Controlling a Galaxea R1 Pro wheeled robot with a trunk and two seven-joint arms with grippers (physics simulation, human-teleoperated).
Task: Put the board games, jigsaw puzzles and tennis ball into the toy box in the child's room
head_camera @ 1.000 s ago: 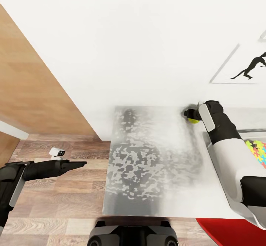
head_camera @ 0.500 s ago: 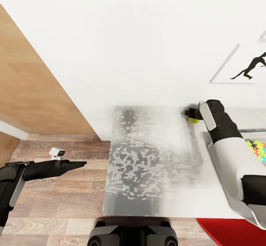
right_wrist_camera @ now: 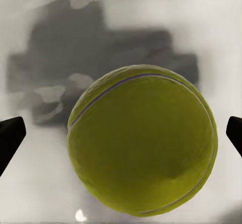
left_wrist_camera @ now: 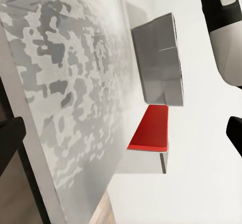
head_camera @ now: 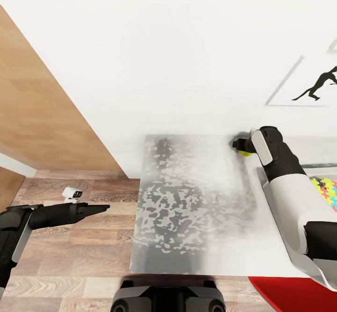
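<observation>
Grey table [head_camera: 196, 209], tennis ball [right_wrist_camera: 142, 144] between open right claw [right_wrist_camera: 121, 133] fingertips.

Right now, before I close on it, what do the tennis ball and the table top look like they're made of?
The tennis ball looks like matte yellow-green felt with a thin curved seam line. The table top looks like hard, smooth grey laminate or stone with mottled blotches; which, the render leaves open.

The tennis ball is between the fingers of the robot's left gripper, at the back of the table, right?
Not quite. The tennis ball does sit between gripper fingers at the back of the table, but they belong to the right gripper, as the head view shows. The left gripper hangs over the floor, away from the ball.
</observation>
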